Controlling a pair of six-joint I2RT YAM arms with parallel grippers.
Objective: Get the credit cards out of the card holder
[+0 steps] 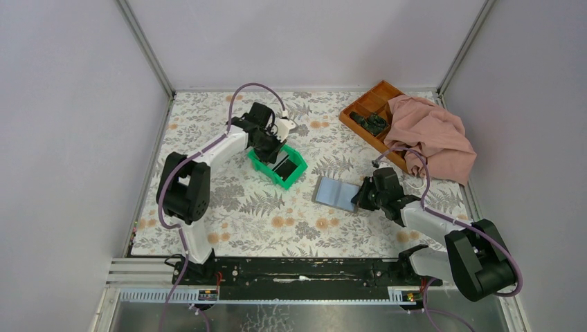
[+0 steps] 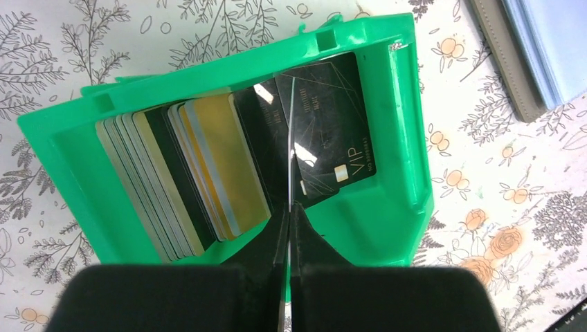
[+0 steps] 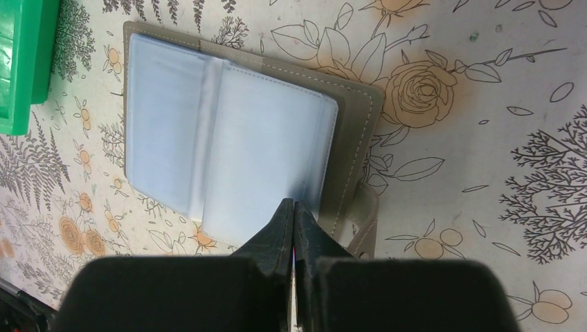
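Note:
The card holder [image 1: 337, 193] lies open on the floral table, its pale blue sleeves [image 3: 228, 138] facing up inside a grey cover; one corner of it shows in the left wrist view [image 2: 547, 48]. My right gripper [image 3: 293, 203] is shut, its tips at the near edge of the right sleeve [image 1: 358, 200]. My left gripper [image 2: 289, 211] hangs over the green bin [image 2: 387, 228], shut on a thin credit card [image 2: 291, 138] seen edge-on. Several credit cards [image 2: 208, 166] stand stacked in the bin, and a black VIP card [image 2: 332, 131] leans to their right.
An orange-brown compartment tray [image 1: 367, 104] sits at the back right with dark objects [image 1: 370, 123] in it. A pink cloth [image 1: 432, 135] drapes over its right part. The green bin [image 1: 285, 184] stands just left of the card holder. Walls enclose the table.

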